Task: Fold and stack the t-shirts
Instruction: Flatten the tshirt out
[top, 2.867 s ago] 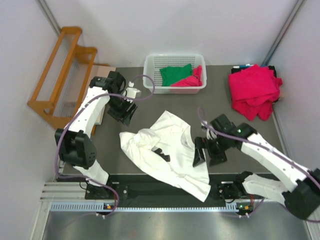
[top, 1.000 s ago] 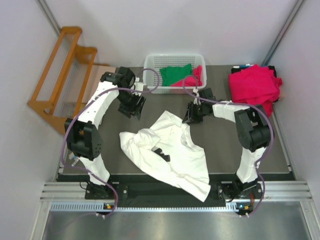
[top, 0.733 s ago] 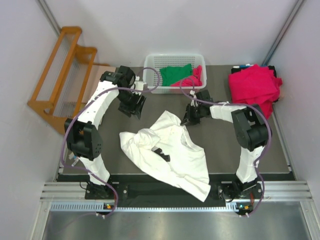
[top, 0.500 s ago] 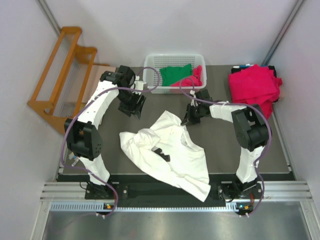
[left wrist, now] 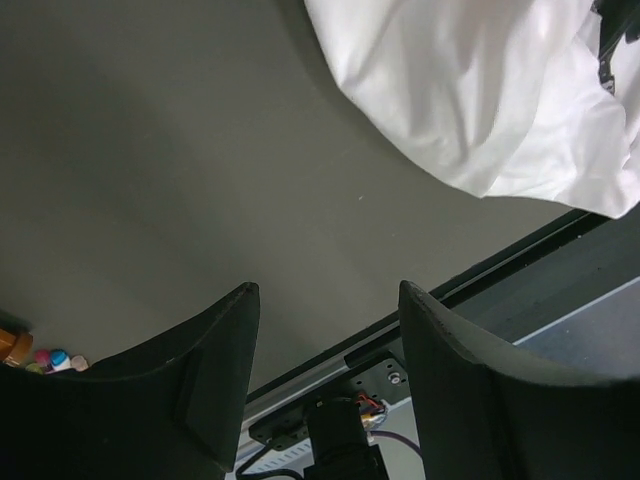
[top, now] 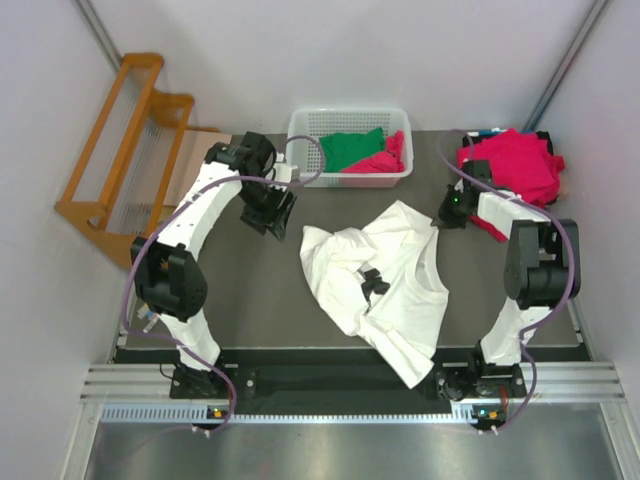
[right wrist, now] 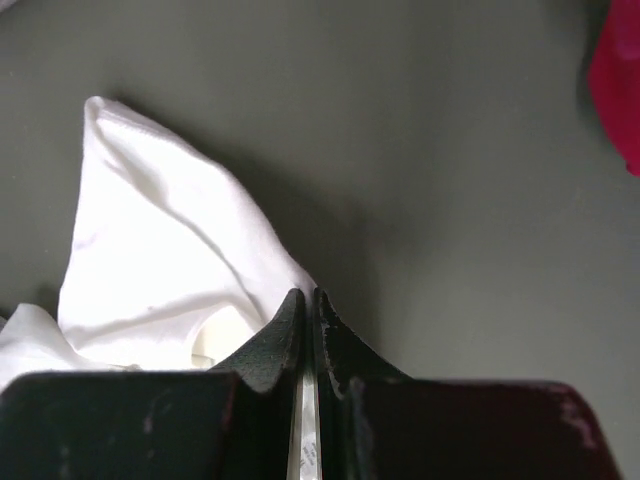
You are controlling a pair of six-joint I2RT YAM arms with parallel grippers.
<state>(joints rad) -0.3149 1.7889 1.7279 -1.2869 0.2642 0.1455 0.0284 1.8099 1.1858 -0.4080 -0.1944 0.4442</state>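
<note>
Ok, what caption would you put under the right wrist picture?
Right fingers pinched shut on an edge of the white t-shirt, dark table behind.

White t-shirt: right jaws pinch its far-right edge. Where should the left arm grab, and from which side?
Probably the far-left corner of the white t-shirt, approached from the left. That edge lies loose on the table, nearest the left gripper, jaws open, and opposite the right gripper, so pulling would spread the crumpled cloth.
</note>
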